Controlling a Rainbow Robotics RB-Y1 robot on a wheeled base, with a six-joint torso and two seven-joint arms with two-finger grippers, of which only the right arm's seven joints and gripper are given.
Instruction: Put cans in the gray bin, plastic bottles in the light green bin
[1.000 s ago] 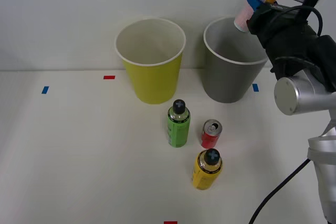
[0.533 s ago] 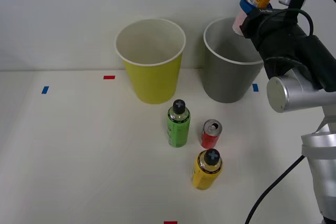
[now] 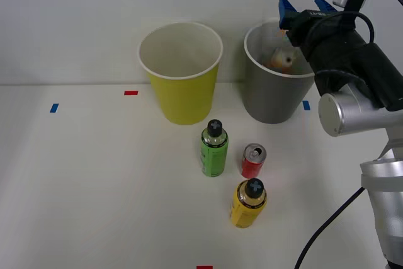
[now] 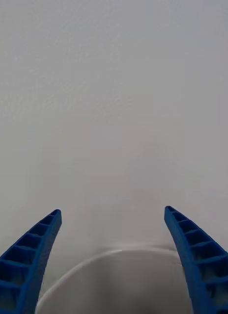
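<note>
Nearest stands the yellow bottle [image 3: 249, 203], upright on the table [image 3: 94, 187]. Just beyond it stand the red can [image 3: 253, 160] and, to its left, the green bottle [image 3: 214, 148]; none of these three has shifted. Farther back the light green bin [image 3: 181, 72] stands on the left and the gray bin [image 3: 276, 74] on the right. The orange-and-pale-pink can [image 3: 280, 59], which half a second ago was clamped above the gray bin's far right rim, is now falling into that bin. The right gripper [image 3: 304, 7] hangs over that rim, its blue fingers [image 4: 33, 255] spread wide and holding nothing.
</note>
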